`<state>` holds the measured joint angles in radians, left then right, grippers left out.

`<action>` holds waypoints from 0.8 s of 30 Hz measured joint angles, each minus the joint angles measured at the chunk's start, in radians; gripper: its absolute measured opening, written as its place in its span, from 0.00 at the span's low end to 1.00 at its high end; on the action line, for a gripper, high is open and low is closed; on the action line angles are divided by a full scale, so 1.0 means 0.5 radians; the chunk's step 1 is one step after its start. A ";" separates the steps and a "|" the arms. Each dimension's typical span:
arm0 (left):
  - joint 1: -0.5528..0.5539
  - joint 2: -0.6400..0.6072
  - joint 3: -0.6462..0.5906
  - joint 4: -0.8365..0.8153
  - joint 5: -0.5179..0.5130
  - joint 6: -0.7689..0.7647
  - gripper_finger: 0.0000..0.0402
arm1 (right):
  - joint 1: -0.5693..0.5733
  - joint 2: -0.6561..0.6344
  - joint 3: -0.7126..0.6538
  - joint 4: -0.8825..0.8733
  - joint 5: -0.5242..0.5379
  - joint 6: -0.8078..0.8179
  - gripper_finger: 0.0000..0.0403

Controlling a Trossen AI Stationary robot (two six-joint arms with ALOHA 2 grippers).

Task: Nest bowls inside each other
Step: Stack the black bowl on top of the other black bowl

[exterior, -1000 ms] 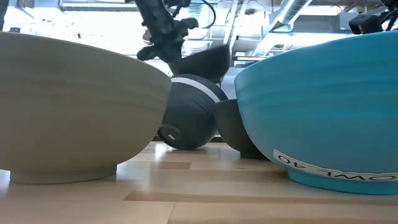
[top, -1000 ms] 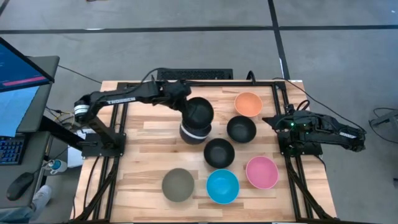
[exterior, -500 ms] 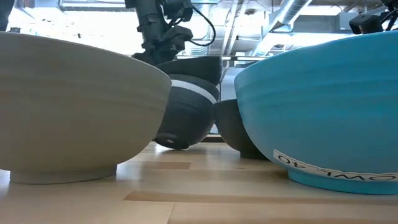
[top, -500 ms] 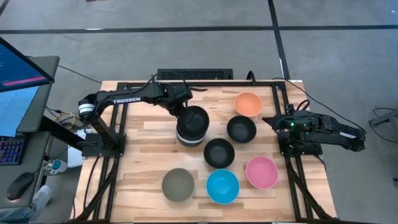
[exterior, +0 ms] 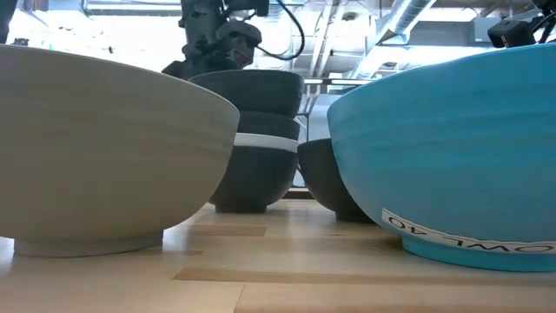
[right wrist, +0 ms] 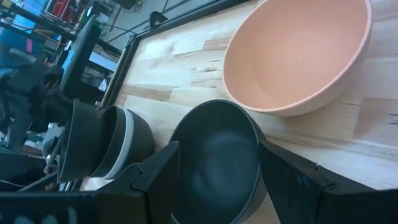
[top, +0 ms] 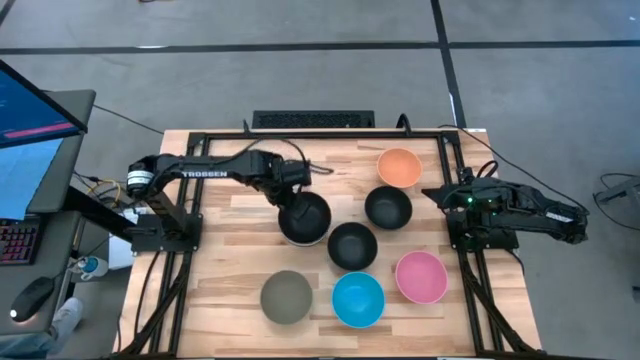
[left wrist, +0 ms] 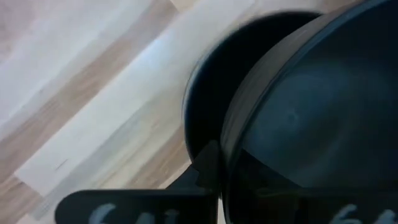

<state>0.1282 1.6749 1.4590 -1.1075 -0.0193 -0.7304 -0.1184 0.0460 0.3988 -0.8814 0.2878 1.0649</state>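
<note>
1. The nested stack (top: pixel 304 218), black bowls with a white one sandwiched between, now stands upright near the table's (top: pixel 230 300) middle, after tilting on its side a second earlier
2. The left gripper (top: pixel 291 187) has righted it and stays clamped on the top bowl's rim
3. The right gripper (top: pixel 432 192) waits at the right edge; its fingers are partly open
4. Six bowls await nesting, among them orange (top: pixel 399 167) and pink (top: pixel 421 276)

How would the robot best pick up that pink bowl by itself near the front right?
Probably by the rim. The pink bowl sits upright and open, apart from its neighbours, so a claw could come straight down, one finger inside the wall and one outside. The right claw, waiting nearby, looks the closer one.
</note>
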 joint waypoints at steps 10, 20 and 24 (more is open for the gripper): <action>-0.167 0.000 0.000 0.045 -0.128 -0.029 0.00 | 0.000 0.000 0.000 0.000 -0.005 0.000 0.60; -0.151 0.000 -0.014 -0.023 -0.023 -0.075 0.05 | 0.000 0.000 0.000 0.000 -0.050 -0.002 0.60; -0.167 0.000 -0.014 -0.078 -0.056 -0.075 0.13 | 0.000 0.000 0.000 0.001 -0.050 -0.006 0.60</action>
<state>0.0447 1.6749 1.4517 -1.1467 -0.0474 -0.7677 -0.1184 0.0460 0.3988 -0.8811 0.2626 1.0618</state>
